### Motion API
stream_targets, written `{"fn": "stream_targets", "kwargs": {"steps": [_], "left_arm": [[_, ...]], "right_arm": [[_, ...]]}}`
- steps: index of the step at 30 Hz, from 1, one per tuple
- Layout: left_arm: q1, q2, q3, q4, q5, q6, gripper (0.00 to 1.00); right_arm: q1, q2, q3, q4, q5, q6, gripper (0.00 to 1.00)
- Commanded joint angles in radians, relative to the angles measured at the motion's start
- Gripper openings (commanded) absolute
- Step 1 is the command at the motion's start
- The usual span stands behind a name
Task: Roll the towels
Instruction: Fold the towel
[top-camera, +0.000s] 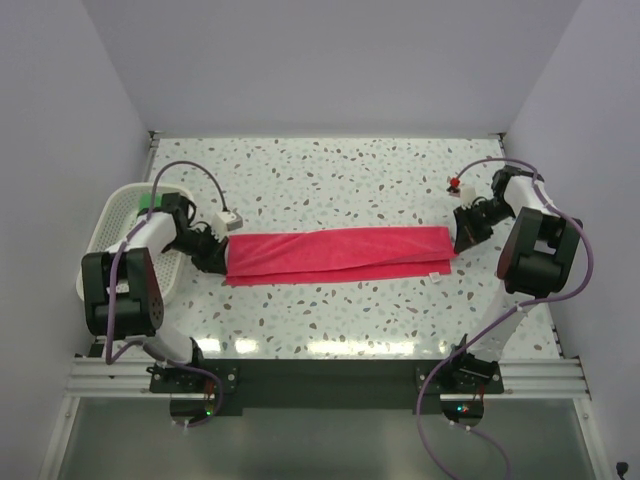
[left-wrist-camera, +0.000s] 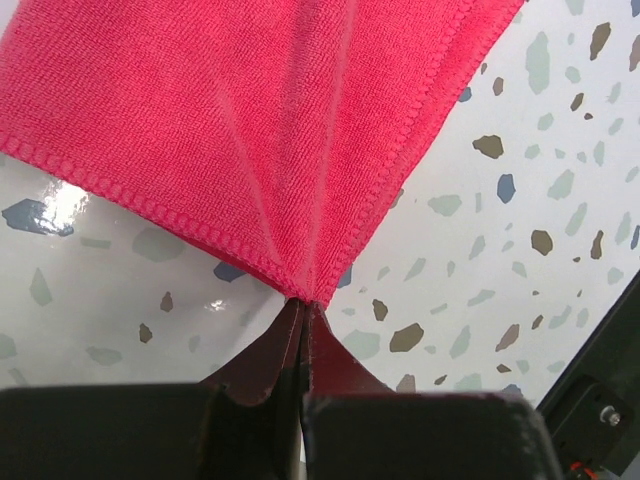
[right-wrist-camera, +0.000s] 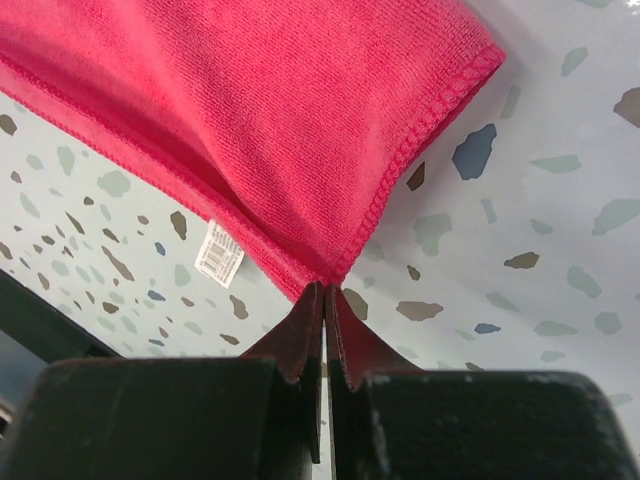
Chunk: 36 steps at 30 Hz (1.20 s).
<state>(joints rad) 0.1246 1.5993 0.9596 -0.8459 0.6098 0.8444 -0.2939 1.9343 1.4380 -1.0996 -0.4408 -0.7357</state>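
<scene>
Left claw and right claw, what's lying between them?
The pink-red towel spans from left claw to right claw, each pinching a corner; top external view shows it.

A white worktop (top-camera: 340, 170) speckled with grey and brown chips sits boxed in by plain pale grey walls (top-camera: 330, 60); bright glare patches lie along its near edge.

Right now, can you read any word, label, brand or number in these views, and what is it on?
Nothing can be read.
White sewn-in tag on the towel's edge, right wrist view: it carries dark printed lines, too small and blurred to read.
The same tag in the top view: only a white speck, unreadable.
No other writing shows in any view.
</scene>
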Motion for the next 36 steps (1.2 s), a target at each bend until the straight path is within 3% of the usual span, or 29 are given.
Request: {"fn": "stream_targets", "kwargs": {"steps": [1,18,26,27,28,29,30,32,36], "left_arm": [[0.026,-0.044,0.047,-0.087,0.053,0.065,0.0],[0.079,-0.032,0.08,-0.193,0.107,0.153,0.0],[0.078,0.0,0.03,-0.131,0.09,0.136,0.0],[0.075,0.008,0.028,-0.124,0.084,0.134,0.0],[0.073,0.017,0.028,-0.117,0.076,0.122,0.08],[0.073,0.019,0.027,-0.117,0.071,0.124,0.25],[0.075,0.022,0.025,-0.117,0.067,0.124,0.3],[0.075,0.014,0.028,-0.114,0.068,0.121,0.39],[0.076,0.007,0.076,-0.095,0.09,0.088,0.41]], "right_arm": [[-0.002,-0.054,0.035,-0.049,-0.022,-0.036,0.0],[-0.017,-0.051,0.044,-0.101,-0.05,-0.093,0.0],[-0.01,-0.031,-0.025,-0.074,-0.052,-0.106,0.0],[-0.007,-0.026,-0.027,-0.078,-0.053,-0.111,0.11],[-0.004,-0.02,-0.03,-0.089,-0.059,-0.114,0.24],[-0.001,-0.018,-0.03,-0.098,-0.065,-0.126,0.36],[-0.001,-0.02,-0.028,-0.108,-0.075,-0.129,0.48],[-0.001,-0.026,-0.005,-0.134,-0.094,-0.14,0.5],[-0.004,-0.043,0.053,-0.143,-0.122,-0.116,0.49]]}}
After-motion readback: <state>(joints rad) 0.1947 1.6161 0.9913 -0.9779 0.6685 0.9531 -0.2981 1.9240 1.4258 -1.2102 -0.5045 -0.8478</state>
